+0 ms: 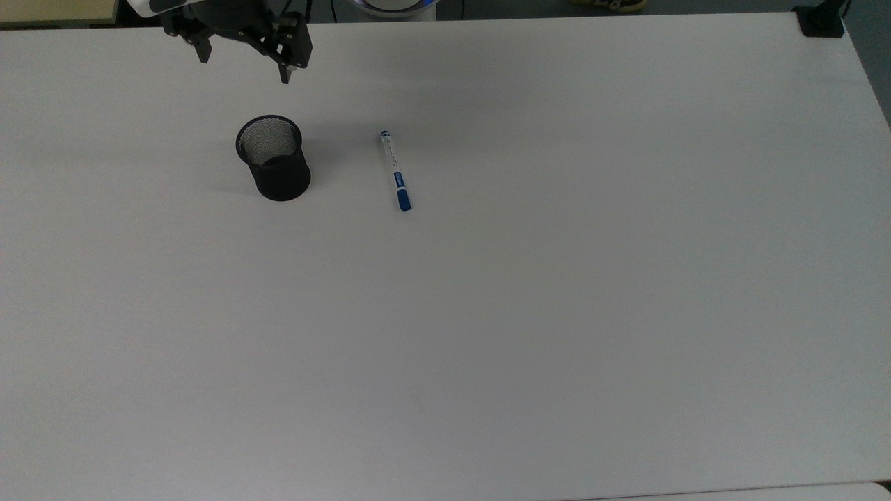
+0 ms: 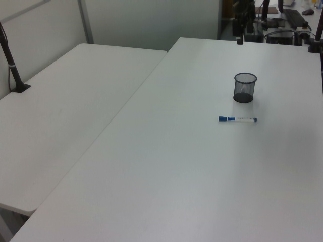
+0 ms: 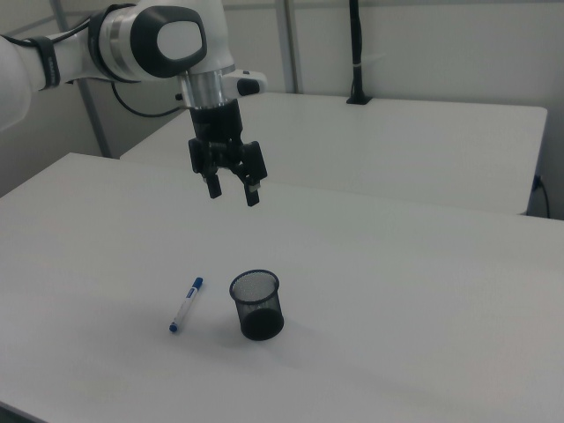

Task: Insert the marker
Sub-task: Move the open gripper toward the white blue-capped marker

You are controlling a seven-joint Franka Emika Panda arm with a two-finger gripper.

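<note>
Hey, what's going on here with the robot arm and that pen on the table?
Nothing is being handled yet. The marker lies flat on the white table, beside the upright black mesh cup but not touching it. The cup looks empty. The gripper hangs open and empty in the air above the table, so picking up the marker and putting it in the cup are not yet done.

A broad white tabletop (image 1: 557,313) with a matte, bare surface takes up most of the top view, lit evenly from above with soft shadows. In the left view a second white table (image 2: 60,116) stands edge to edge with it on the left view's left, a narrow seam between them. Pale partition walls (image 2: 146,22) with grey metal uprights close the space behind. A black pole (image 3: 356,53) rises from a clamp foot at the second table's far edge in the right view. Dark desk clutter (image 2: 287,20) sits beyond the far end in the left view.
</note>
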